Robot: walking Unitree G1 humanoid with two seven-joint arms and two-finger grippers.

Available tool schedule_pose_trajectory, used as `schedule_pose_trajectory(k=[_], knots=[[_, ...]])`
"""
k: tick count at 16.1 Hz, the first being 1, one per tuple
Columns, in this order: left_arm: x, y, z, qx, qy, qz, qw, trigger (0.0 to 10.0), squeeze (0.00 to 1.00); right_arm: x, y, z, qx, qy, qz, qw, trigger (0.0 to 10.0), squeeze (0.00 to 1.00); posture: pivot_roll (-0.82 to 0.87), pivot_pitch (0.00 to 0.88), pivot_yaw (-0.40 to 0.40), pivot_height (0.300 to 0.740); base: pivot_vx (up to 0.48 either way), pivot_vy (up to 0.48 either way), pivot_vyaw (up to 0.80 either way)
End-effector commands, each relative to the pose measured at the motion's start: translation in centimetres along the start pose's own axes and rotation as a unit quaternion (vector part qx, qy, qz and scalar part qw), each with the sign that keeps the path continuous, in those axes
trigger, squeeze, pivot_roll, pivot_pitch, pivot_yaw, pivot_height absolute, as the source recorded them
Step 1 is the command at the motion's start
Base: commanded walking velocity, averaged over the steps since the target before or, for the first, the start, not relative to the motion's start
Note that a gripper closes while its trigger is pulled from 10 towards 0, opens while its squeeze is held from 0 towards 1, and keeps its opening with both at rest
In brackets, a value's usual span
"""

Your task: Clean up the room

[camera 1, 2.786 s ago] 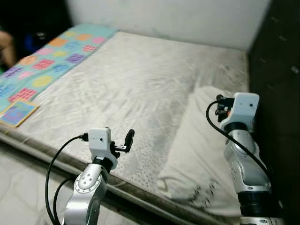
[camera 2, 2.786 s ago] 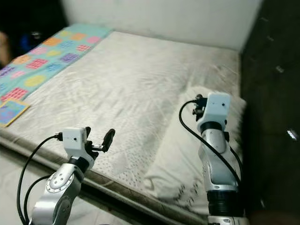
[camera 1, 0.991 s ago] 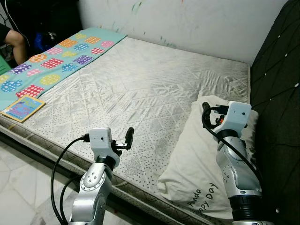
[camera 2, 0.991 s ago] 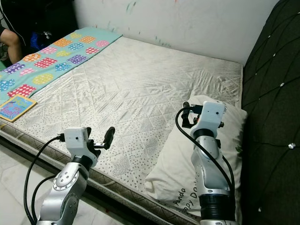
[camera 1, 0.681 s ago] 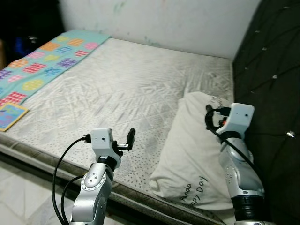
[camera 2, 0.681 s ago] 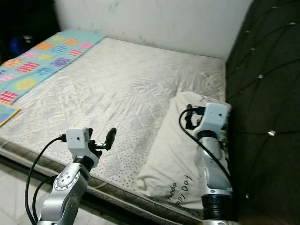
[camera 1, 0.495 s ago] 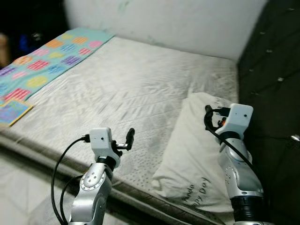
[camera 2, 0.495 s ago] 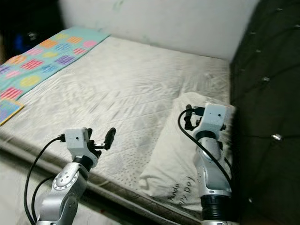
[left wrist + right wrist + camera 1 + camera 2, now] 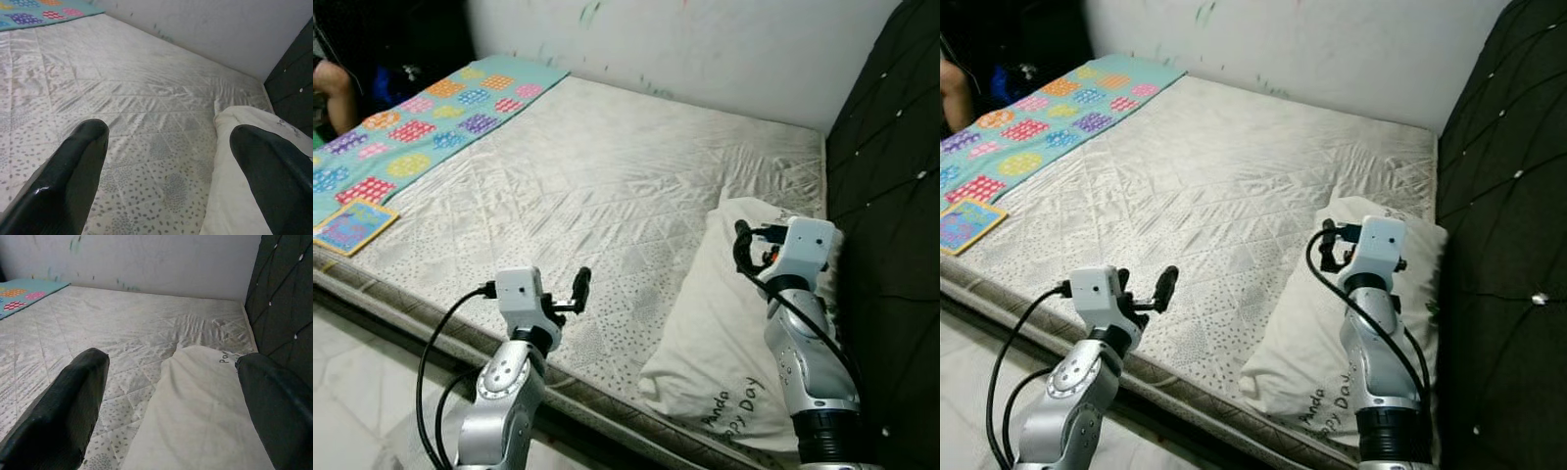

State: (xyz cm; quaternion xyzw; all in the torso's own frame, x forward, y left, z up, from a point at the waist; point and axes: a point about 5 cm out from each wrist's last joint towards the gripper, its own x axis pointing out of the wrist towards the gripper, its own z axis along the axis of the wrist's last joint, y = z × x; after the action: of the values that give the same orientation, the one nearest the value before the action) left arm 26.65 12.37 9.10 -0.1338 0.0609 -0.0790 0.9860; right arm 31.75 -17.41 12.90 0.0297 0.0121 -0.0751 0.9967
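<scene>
I'm looking down at a bare quilted mattress (image 9: 607, 176) that runs from the near edge to the far white wall (image 9: 705, 49); a white pillow (image 9: 724, 333) lies on its near right part, against the dark tufted headboard (image 9: 891, 196), with black lettering on its near corner; a teal patterned blanket (image 9: 421, 122) covers the far left strip of the mattress, and a colourful book (image 9: 352, 225) rests at the blanket's near end, close to the mattress edge; a person's knee (image 9: 333, 83) shows at the far left; my left gripper (image 9: 168, 161) hangs over the near edge of the mattress, its fingers spread wide with nothing between them; my right gripper (image 9: 171, 396) is raised above the pillow, fingers likewise spread wide and holding nothing; pale tiled floor (image 9: 352, 392) lies near left.
</scene>
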Motion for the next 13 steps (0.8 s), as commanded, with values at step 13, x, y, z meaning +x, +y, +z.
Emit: schedule_pose_trajectory(k=[13], knots=[[-0.05,0.16,0.18,0.003,0.001,0.006,1.000,10.0,0.00,-0.13,0.17,-0.62,0.000,0.015,0.013,1.000,10.0,0.00,-0.07,0.000,-0.027,0.740,0.000,0.294,-0.25]])
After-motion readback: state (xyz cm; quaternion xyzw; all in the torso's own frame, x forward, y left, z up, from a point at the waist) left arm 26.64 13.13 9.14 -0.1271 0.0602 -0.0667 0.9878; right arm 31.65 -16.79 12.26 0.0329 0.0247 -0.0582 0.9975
